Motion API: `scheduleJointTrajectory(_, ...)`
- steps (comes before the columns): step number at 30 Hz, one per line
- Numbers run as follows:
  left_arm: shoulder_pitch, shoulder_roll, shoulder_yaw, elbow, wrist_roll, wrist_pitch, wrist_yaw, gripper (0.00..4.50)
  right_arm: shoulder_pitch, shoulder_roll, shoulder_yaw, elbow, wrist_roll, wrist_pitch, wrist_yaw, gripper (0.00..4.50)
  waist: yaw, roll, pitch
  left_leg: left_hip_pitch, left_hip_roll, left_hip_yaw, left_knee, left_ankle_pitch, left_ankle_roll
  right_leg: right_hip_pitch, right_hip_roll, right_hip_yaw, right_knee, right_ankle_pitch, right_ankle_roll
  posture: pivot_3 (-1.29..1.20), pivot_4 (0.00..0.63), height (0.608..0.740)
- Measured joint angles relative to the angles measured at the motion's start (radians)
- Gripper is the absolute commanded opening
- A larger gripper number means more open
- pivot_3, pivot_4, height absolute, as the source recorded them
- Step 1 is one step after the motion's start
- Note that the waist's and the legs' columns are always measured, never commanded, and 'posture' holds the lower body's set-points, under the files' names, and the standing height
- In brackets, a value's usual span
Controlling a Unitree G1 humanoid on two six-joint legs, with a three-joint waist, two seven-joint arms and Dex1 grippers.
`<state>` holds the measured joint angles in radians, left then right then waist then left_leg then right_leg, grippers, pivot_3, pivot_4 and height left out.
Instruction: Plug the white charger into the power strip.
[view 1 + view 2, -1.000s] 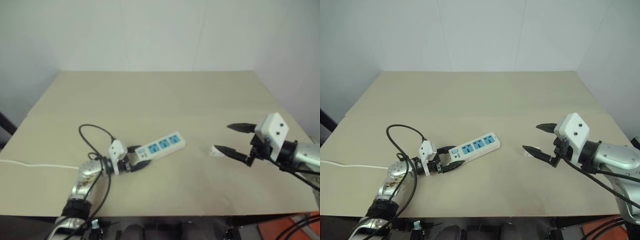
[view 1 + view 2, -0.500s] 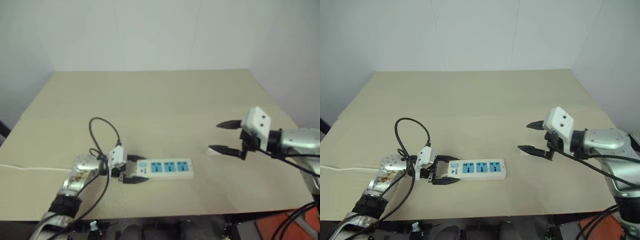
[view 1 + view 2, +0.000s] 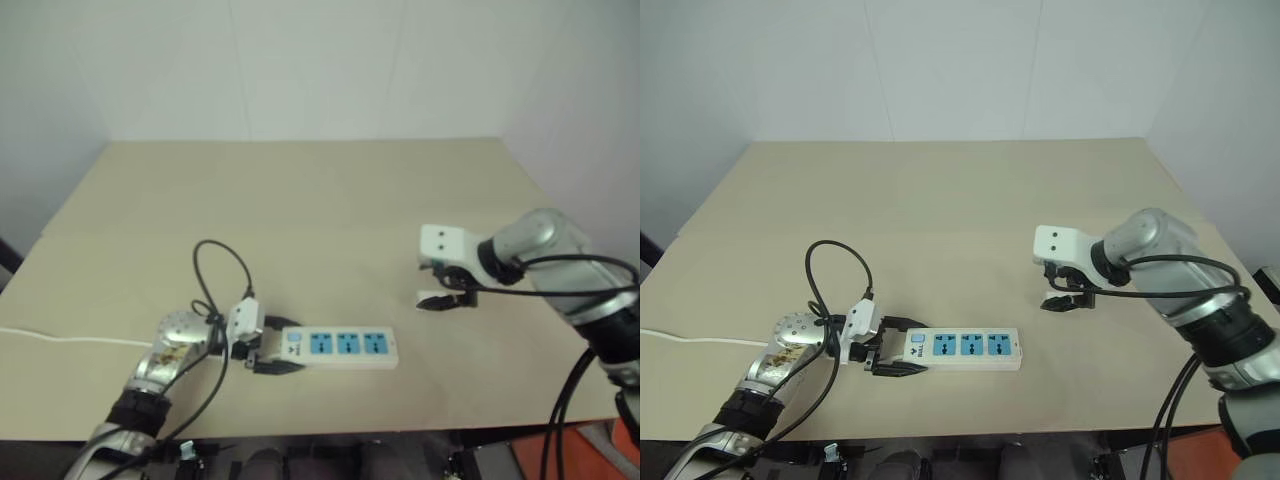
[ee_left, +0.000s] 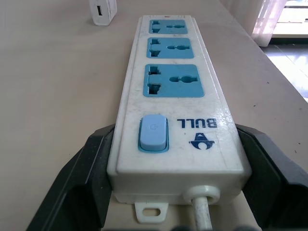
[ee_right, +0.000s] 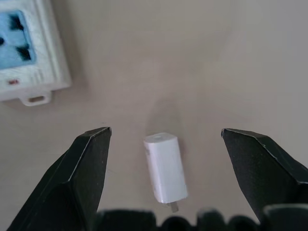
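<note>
Two grips matter: left gripper [image 4: 173, 192] clamps the power strip [image 4: 175, 113]; right gripper [image 5: 166, 144], jaws wide, straddles the white charger [image 5: 165, 166], probably untouched, at the strip's two o'clock, and must close next.

It looks like a plain test room or lab: a bare beige table [image 3: 960, 190] stands in a corner of empty white walls [image 3: 940, 70] (no furniture or decoration around).
</note>
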<state>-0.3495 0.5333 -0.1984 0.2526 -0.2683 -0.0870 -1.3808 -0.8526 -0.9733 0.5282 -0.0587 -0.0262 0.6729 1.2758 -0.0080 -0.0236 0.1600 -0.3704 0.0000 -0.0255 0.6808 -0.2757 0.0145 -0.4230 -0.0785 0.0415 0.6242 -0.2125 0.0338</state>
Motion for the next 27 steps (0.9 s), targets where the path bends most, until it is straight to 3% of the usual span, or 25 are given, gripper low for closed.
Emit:
scheduleJointTrajectory(10,0.008,0.001,-0.001,-0.027,0.001,0.027,0.030,3.27,-0.039,0.123,0.130,0.182,-0.170,-0.070,0.054,4.33,0.001,0.000,0.000,0.000,0.000,0.000,0.000,0.000,0.000,0.000,0.000,0.000,0.001,0.000,0.000,0.00,0.150,0.740)
scheduleJointTrajectory(13,0.011,0.002,-0.001,-0.030,0.001,0.030,0.035,3.27,-0.052,0.150,0.134,0.239,-0.206,-0.108,0.061,3.71,-0.001,0.000,0.000,0.001,0.000,0.000,0.000,0.000,0.000,0.000,0.000,0.000,0.000,0.000,0.000,0.00,0.150,0.740)
scheduleJointTrajectory(20,0.013,0.002,-0.002,-0.031,0.001,0.040,0.047,3.27,-0.065,0.193,0.138,0.296,-0.258,-0.172,0.086,1.35,-0.006,-0.001,-0.001,0.003,0.000,0.000,0.002,0.000,0.000,0.003,0.000,0.000,0.003,0.001,0.000,0.00,0.150,0.740)
scheduleJointTrajectory(21,0.013,0.002,-0.002,-0.031,0.002,0.040,0.049,3.27,-0.067,0.198,0.137,0.300,-0.265,-0.179,0.086,1.20,-0.006,-0.001,-0.001,0.004,0.000,0.000,0.002,0.000,0.000,0.003,0.000,0.000,0.003,0.001,0.000,0.00,0.150,0.740)
scheduleJointTrajectory(27,0.013,0.002,-0.005,-0.031,0.003,0.038,0.056,3.27,-0.067,0.210,0.102,0.332,-0.267,-0.203,0.063,1.19,-0.005,-0.001,-0.001,0.003,0.000,0.000,0.003,0.001,-0.001,0.003,0.000,0.000,0.004,0.002,0.000,0.00,0.150,0.740)
